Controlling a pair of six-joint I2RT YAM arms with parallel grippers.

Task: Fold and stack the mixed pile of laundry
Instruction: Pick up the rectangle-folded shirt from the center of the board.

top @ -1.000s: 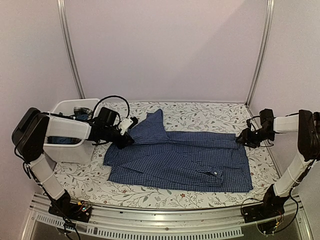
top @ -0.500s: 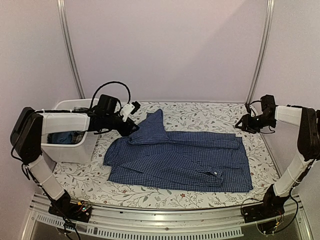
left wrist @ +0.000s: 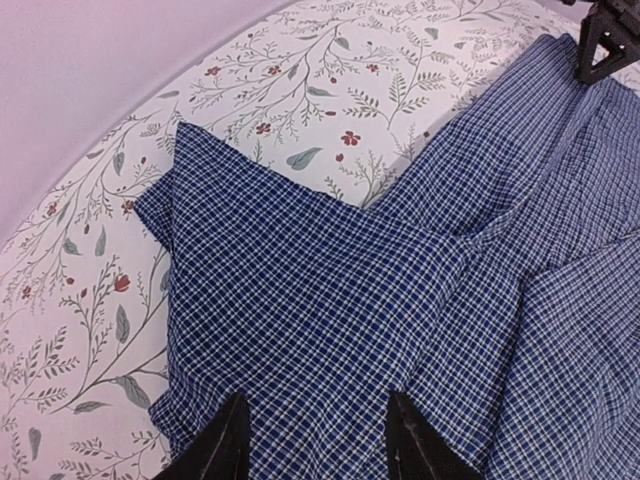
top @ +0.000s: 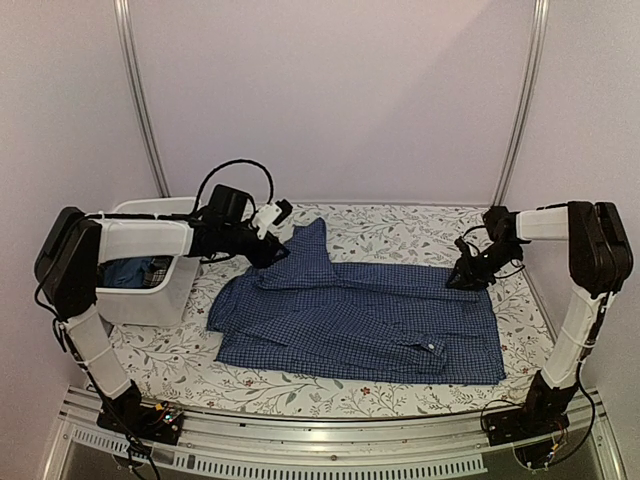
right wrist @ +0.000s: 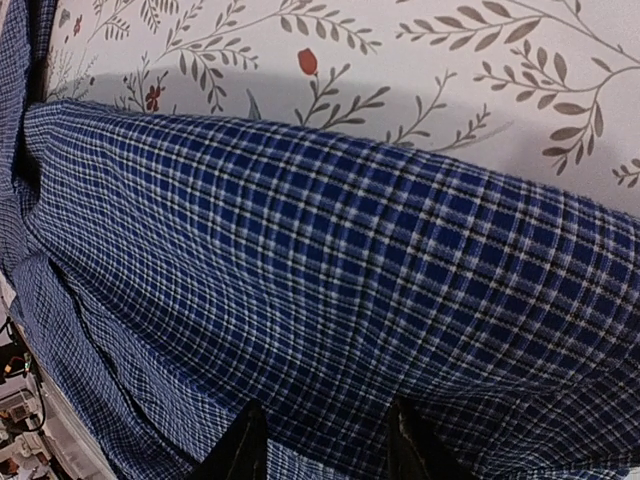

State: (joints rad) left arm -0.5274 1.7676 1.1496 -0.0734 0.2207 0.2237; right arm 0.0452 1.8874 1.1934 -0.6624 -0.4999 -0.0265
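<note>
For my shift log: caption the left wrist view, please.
Left gripper, fingers open, poised over the blue-checked shirt spread on the floral tablecloth.

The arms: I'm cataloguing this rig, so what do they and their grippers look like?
Left arm and right arm: white tubular links, black joints, loose black cables. Left gripper: black with a white part. Right gripper: all black.

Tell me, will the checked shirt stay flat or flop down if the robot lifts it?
Probably floppy: the shirt lies flat with soft folds, so lifted parts would likely droop. It looks thin, so probably light. Pushed, it would likely bunch up, not roll.
</note>
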